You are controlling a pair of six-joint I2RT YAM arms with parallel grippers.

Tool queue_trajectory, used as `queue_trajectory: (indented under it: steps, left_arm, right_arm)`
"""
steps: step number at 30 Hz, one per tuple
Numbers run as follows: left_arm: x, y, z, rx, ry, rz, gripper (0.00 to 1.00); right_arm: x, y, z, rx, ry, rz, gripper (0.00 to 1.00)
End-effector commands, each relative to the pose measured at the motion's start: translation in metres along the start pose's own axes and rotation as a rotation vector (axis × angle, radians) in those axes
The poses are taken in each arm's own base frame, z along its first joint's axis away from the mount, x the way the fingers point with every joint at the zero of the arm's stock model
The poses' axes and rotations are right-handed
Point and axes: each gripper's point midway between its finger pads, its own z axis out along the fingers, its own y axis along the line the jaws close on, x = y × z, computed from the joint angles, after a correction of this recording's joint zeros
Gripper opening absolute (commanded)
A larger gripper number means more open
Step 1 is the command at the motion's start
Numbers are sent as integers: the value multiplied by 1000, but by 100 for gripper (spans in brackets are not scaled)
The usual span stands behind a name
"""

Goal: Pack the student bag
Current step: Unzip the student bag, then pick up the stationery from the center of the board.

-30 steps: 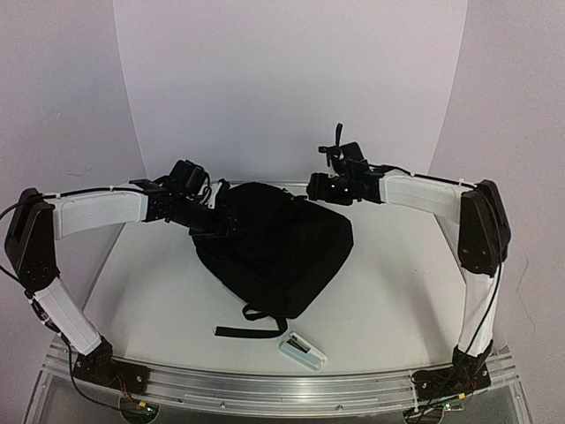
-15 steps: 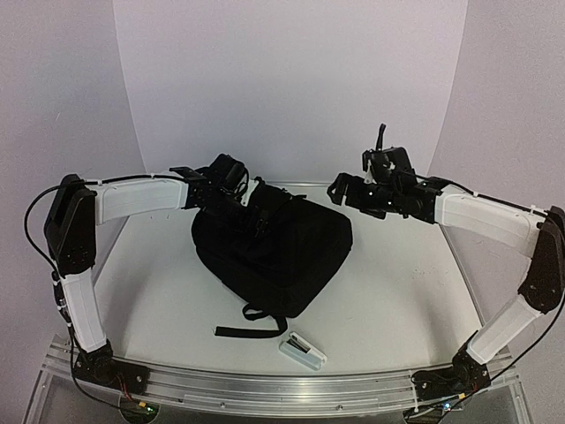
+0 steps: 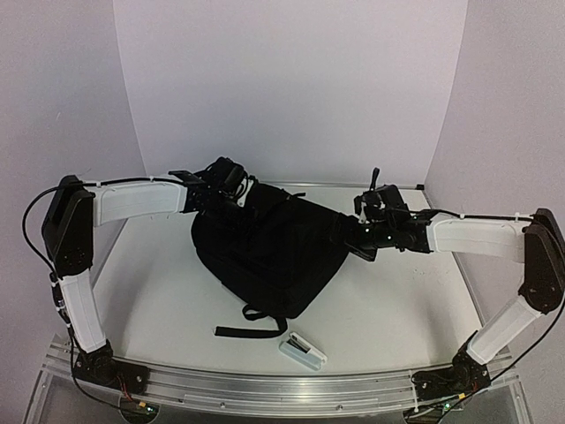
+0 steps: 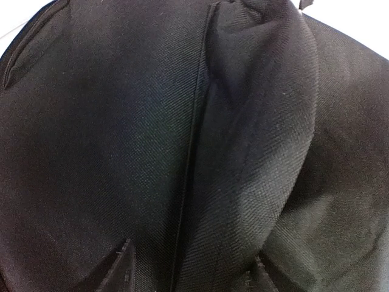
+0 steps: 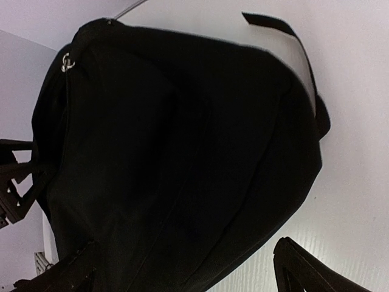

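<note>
Top external view: student bag (image 3: 274,256) lies mid-table (image 3: 397,300), looks zipped up to me.
Left gripper (image 4: 188,277): at the bag's 11 o'clock, fingers apart on either side of a fabric fold, not biting it as far as I can see.
Right gripper (image 5: 188,267): at the bag's 3 o'clock, jaws wide apart, nothing in them.
Step (my guess): getting the bag open.
Doing it well: left pinches the fold as an anchor, right goes for the zipper pull (image 5: 65,62) and drags slowly along the seam.
Room: bare tabletop at 4 and 8 o'clock.
Edges: small white case (image 3: 303,352) at 6 sits near the front edge, and the loose strap (image 3: 243,331) at 7 could snag.
</note>
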Motion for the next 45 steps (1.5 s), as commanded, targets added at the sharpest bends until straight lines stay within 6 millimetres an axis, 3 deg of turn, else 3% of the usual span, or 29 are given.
queue_trajectory:
  steps: [1, 3, 9, 15, 18, 25, 28, 30, 33, 37, 40, 45]
  left_arm:
    - [-18, 7, -25, -32, -92, -27, 52]
    - [-18, 9, -28, -41, -98, -29, 45]
    - [-14, 18, -32, -80, -99, -46, 2]
    - [-3, 15, -48, -46, -104, -101, 0]
    - [2, 3, -56, 36, -105, -152, 0]
    - [19, -28, -59, 263, -102, -340, 0]
    - [21, -34, -53, 322, -115, -411, 0]
    - [24, -31, -47, 312, -120, -445, 0]
    - [29, -17, -40, 256, -151, -502, 0]
    - [36, -1, -27, 194, -166, -541, 0]
    - [39, 6, -16, 190, -155, -576, 0]
    - [37, 3, -7, 265, -162, -613, 0]
  right_arm:
    - [8, 29, 4, -139, 14, 68, 94]
    - [12, 27, 8, -133, 18, 83, 90]
    - [13, 19, 21, -107, 8, 114, 49]
    - [-1, 13, 32, -53, -52, 84, 10]
    - [-17, 10, 42, -20, -89, 57, 0]
    - [-81, -24, 68, 87, -183, -12, 0]
    - [-108, -42, 75, 134, -214, -50, 0]
    - [-121, -42, 76, 153, -222, -96, 1]
    - [-128, -34, 67, 169, -201, -155, 19]
    - [-137, -30, 36, 234, -237, -194, 55]
    - [-134, -37, 12, 355, -250, -212, 69]
    - [-111, 1, -13, 406, -261, -290, 82]
